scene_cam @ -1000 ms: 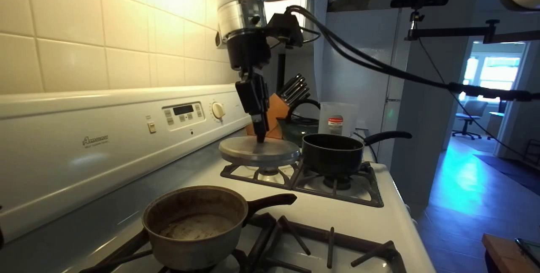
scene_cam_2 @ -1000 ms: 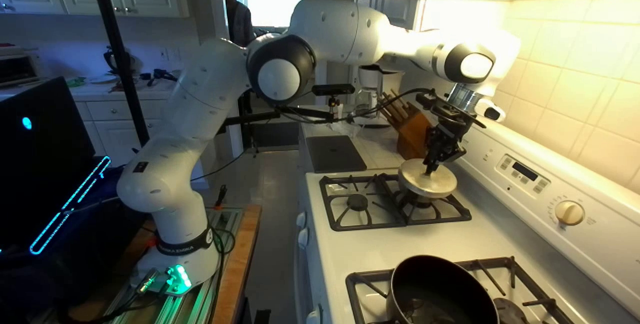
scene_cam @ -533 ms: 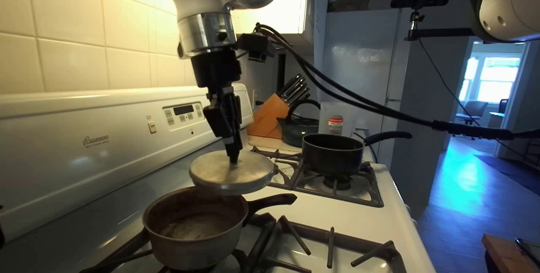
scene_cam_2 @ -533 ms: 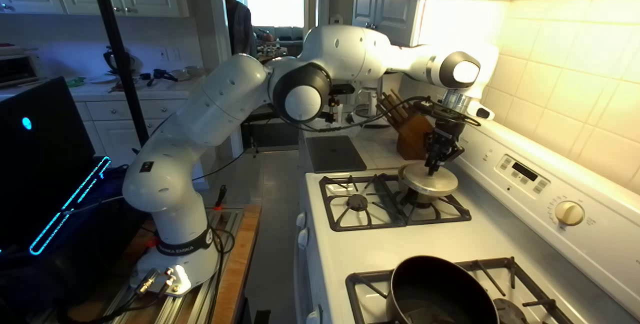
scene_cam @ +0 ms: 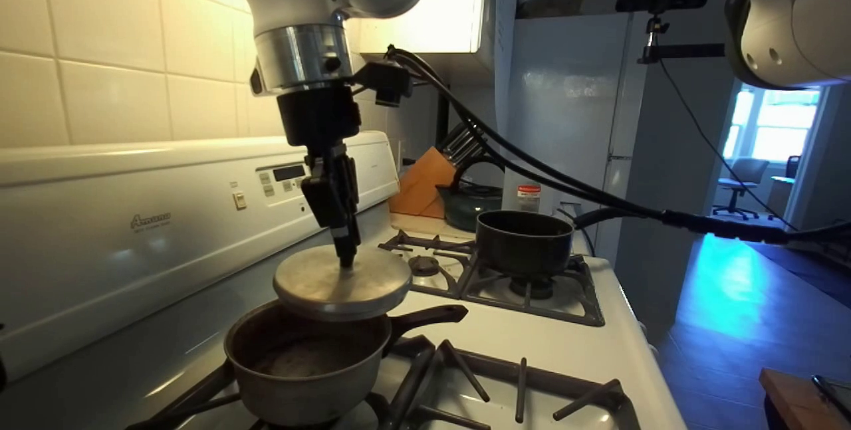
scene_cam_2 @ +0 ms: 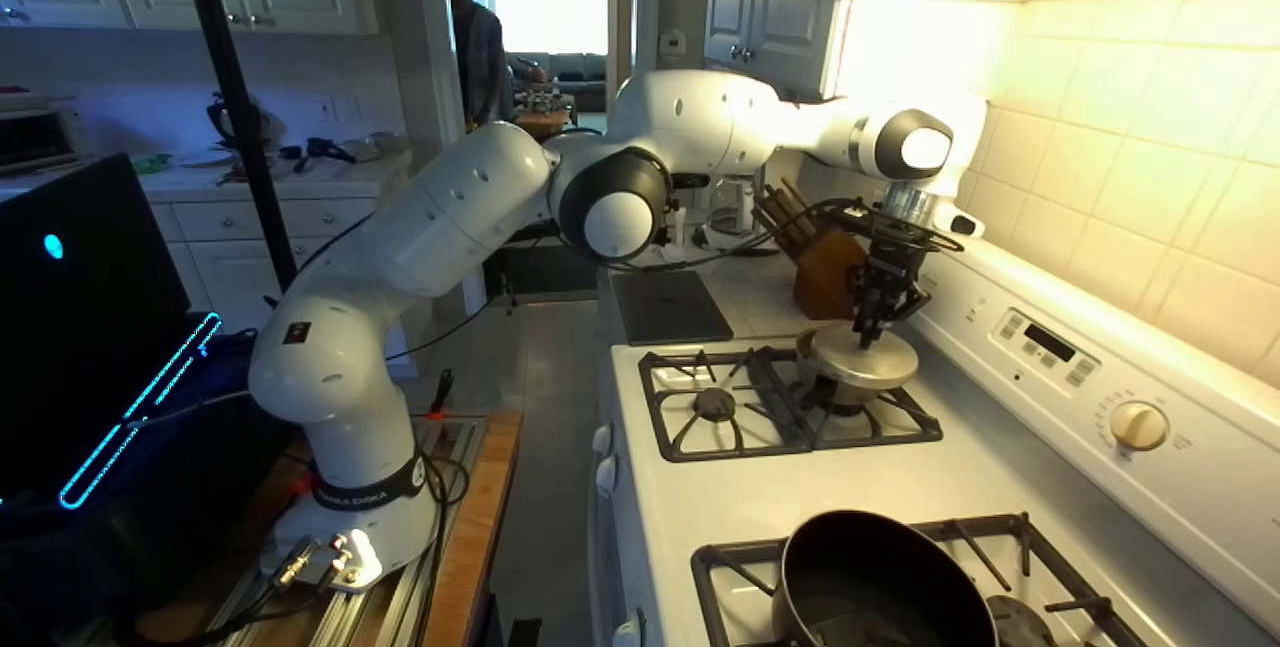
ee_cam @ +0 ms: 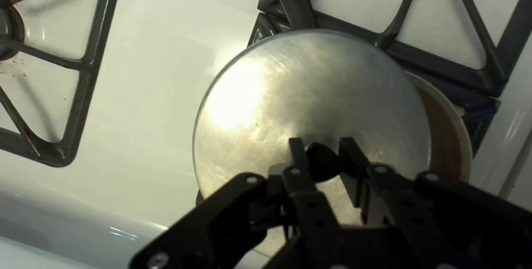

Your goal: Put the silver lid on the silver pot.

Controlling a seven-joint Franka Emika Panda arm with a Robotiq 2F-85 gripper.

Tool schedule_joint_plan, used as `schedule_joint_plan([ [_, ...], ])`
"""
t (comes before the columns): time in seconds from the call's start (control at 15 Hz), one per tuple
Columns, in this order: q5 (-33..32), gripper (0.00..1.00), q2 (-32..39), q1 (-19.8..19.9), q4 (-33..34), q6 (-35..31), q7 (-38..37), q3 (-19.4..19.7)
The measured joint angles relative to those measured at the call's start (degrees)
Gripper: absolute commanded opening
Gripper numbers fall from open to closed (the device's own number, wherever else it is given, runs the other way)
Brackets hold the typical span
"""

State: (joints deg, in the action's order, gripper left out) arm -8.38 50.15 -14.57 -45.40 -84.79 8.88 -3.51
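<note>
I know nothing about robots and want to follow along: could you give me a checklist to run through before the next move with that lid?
1. Is the silver lid held? Ok: the end effector is closed on its black knob.
2. Is it right way up? Ok: the knob is on top.
3. Is the silver pot beneath it? Ok: the lid hangs partly over it; the black pot stands apart.
4. Is the lid centred? Not ok: the wrist view shows the pot's brown inside beyond the lid's edge.
5. Is the pot empty? Cannot tell: the lid hides part of the inside.
</note>
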Motion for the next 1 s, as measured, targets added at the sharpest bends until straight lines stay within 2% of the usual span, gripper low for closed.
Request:
schedule_joint_plan([
  [1.0, 0.00, 0.06, 3.68, -2.83, 4.46, 0.00, 6.40, -0.02],
])
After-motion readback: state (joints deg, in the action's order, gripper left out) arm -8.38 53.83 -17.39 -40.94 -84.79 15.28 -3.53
